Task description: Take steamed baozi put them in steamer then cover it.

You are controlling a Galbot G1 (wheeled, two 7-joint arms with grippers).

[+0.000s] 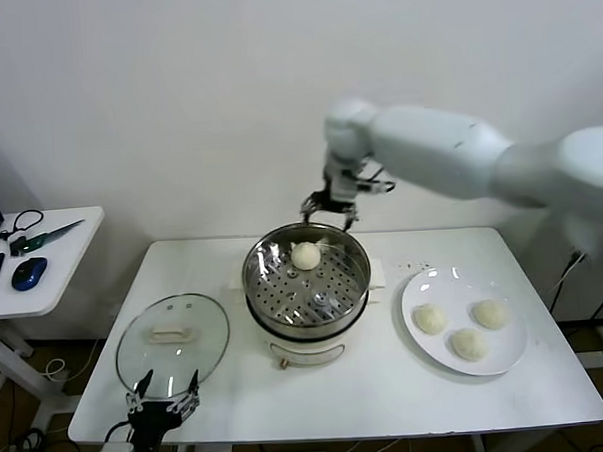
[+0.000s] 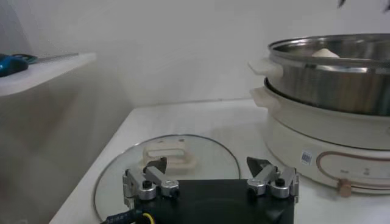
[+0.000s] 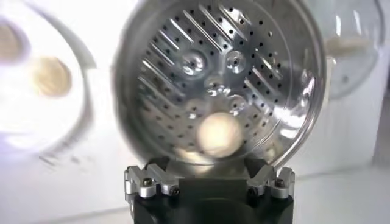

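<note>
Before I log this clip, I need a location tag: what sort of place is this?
Probably a lab or office test setup, not a real kitchen: a plain white table against a bare white wall, a side desk with a computer mouse, and an electric steamer as the only cookware.

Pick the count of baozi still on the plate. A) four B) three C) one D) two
B: three baozi lie on the plate, and one baozi sits in the steamer below the open, empty right gripper. The left gripper is open at the table's near edge by the cover.
</note>
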